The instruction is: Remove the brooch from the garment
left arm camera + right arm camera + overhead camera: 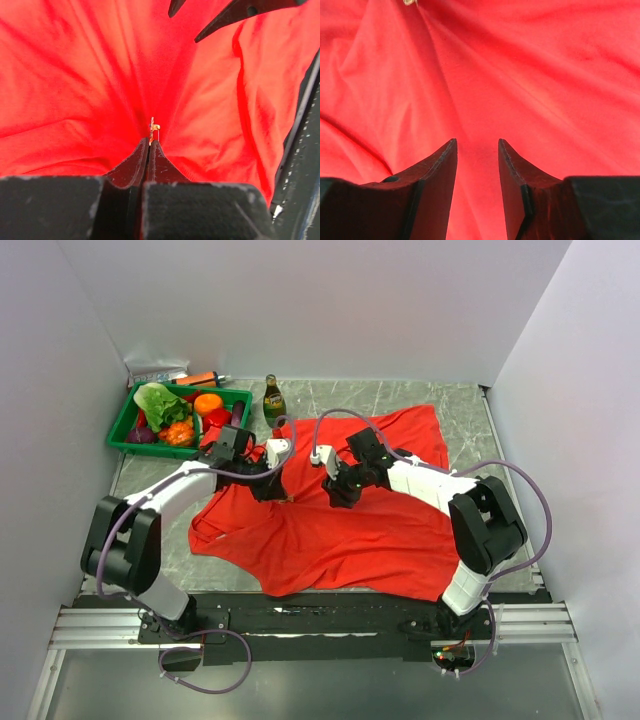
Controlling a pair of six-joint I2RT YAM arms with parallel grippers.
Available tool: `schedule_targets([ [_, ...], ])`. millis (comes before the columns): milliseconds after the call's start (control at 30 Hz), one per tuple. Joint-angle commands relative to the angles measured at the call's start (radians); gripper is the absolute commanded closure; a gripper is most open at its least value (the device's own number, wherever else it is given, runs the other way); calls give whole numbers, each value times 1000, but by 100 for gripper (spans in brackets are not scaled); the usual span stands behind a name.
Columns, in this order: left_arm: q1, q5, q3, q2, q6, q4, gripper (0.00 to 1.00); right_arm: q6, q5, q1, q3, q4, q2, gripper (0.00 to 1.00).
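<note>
- the brooch [153, 129] stands with its long axis in line with the left gripper [150, 143] fingers, pointing away from them, on the garment [75, 85] where folds converge
- left gripper pressed together on its lower end; arm reaching inward over the shirt's left part
- right gripper [477, 145] spread, empty, low over red cloth; facing the left one

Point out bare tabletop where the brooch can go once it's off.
Free: the strip of table between the bottle and the far edge of the garment, and the far-right corner by the wall. Crowded: the basket corner, and mid-garment, where left tool and right tool hang close together.
</note>
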Motion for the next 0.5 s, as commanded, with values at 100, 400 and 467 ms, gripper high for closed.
schedule_targets([
  [100,-15,-95,-40,-124,-17,50,99,133,-94,18,-5,145,-58,54],
  [400,-73,-198,-160,-171,-408,466,99,434,-110,53,40,294,37,54],
  [467,-75,-200,-174,-167,-488,510,99,500,-127,66,-2,317,36,54],
])
